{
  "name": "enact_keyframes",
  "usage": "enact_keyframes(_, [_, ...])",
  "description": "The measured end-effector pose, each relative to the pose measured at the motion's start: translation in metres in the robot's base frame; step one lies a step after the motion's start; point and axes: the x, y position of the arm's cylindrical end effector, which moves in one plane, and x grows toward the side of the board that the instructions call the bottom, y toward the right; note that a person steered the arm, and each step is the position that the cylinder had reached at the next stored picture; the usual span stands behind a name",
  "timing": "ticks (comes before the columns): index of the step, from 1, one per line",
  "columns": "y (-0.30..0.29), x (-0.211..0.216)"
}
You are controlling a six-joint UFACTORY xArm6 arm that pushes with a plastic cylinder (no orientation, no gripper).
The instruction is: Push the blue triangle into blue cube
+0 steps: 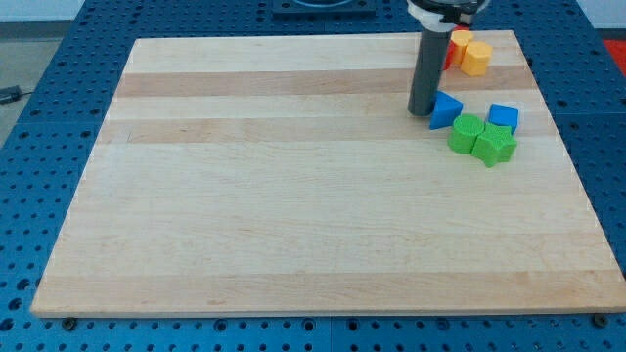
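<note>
The blue triangle [446, 110] lies near the view's top right on the wooden board [293, 196]. The blue cube [504, 117] sits to its right, with a small gap between them. My tip [423, 110] stands just left of the blue triangle, touching or nearly touching its left side. The dark rod rises from there to the view's top.
Two green blocks, one [467, 133] and another [495, 145], sit just below the triangle and the cube, touching each other. Two yellow blocks [476, 57] and a red block [456, 49], partly hidden by the rod, sit near the board's top right edge.
</note>
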Motion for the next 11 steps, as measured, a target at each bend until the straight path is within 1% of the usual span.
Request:
enact_keyframes(2, [0.008, 0.001])
enact_keyframes(4, [0.008, 0.013])
enact_keyframes(7, [0.028, 0.014])
enact_keyframes(8, [0.025, 0.014])
enact_keyframes(9, [0.002, 0.014])
enact_keyframes(10, [-0.041, 0.03])
enact_keyframes(11, [-0.059, 0.092])
